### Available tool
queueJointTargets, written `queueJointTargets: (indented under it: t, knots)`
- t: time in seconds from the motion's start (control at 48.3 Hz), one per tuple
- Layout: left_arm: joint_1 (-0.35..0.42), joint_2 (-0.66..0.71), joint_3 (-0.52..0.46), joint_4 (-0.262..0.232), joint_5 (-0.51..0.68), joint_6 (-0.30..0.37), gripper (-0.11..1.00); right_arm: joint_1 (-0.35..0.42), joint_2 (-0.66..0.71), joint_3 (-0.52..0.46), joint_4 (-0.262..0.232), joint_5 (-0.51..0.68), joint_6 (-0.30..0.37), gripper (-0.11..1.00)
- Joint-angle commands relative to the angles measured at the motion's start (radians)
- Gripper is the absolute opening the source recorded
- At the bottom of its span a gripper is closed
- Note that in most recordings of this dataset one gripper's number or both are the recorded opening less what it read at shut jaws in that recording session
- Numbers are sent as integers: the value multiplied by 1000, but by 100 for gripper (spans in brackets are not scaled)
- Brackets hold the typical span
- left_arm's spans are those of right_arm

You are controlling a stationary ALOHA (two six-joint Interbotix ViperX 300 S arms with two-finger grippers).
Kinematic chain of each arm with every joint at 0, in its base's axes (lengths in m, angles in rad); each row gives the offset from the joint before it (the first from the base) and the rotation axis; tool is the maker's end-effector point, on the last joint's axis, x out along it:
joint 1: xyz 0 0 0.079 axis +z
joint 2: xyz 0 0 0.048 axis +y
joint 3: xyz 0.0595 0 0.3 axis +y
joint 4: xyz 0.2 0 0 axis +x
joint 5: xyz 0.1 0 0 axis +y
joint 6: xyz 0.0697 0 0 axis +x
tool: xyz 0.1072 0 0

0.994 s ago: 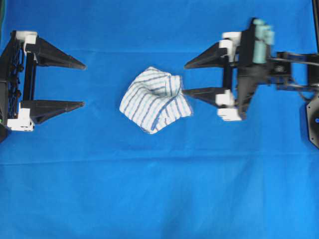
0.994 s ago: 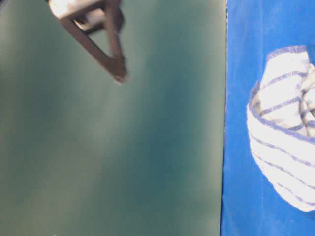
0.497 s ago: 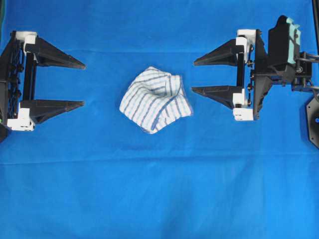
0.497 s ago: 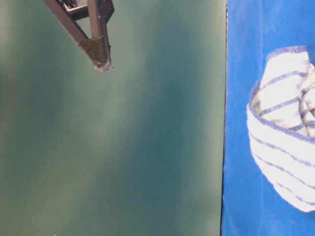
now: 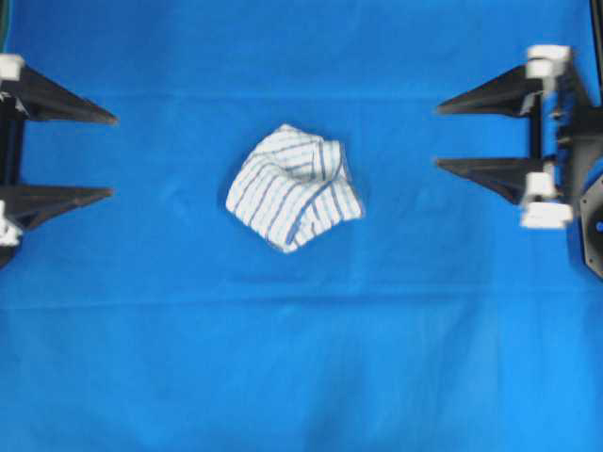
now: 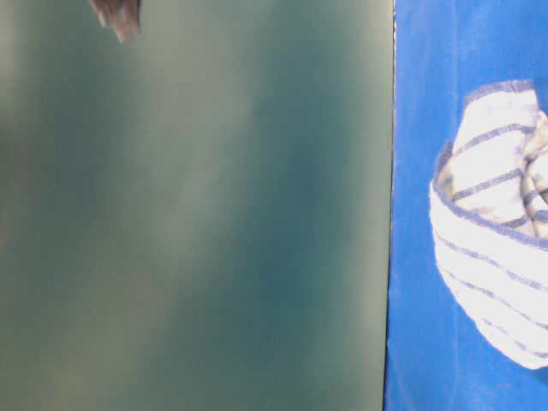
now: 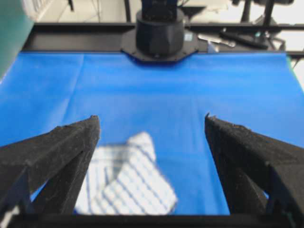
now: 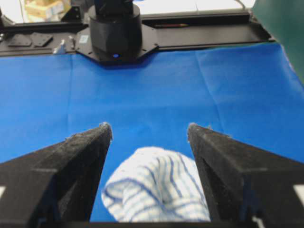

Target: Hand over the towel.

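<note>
Towel (image 5: 294, 186) lies crumpled in a loose mound at the middle of the blue cloth (image 5: 301, 358) that covers the desk, touched by neither tool. The left tool (image 5: 111, 156) sits at nine o'clock in the overhead view, level, its two black fingers pointing toward three o'clock and spread wide with nothing between them. The right tool (image 5: 437, 137) sits at three o'clock, fingers pointing toward nine o'clock, likewise released and bare. Both stand well apart from the towel. In each wrist view the towel shows low in the frame between the parted fingers, ahead of their tips, with the opposite arm's black base (image 7: 160, 33) at twelve o'clock beyond the cloth.

Against a second ago, both tools have drawn back toward their own edges. The right one, whose lower finger then almost reached the towel's side, has retreated furthest. In the table-level view only a dark finger tip (image 6: 118, 15) remains at the top edge. The towel has not shifted.
</note>
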Motion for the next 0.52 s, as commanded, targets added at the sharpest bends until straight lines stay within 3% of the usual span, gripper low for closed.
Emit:
queueJointTargets:
  t: [0.0,0.29,0.497]
  knots:
    - [12,-64,28,-2,3,2,90,5,-75,34,-8,15,-2,70]
    - [43,-279,236,0,18,8,90,3,-354,273,-9,17,-2,70]
    - [41,-388,368,0,14,8,90,3,-471,420,3,-12,9,69]
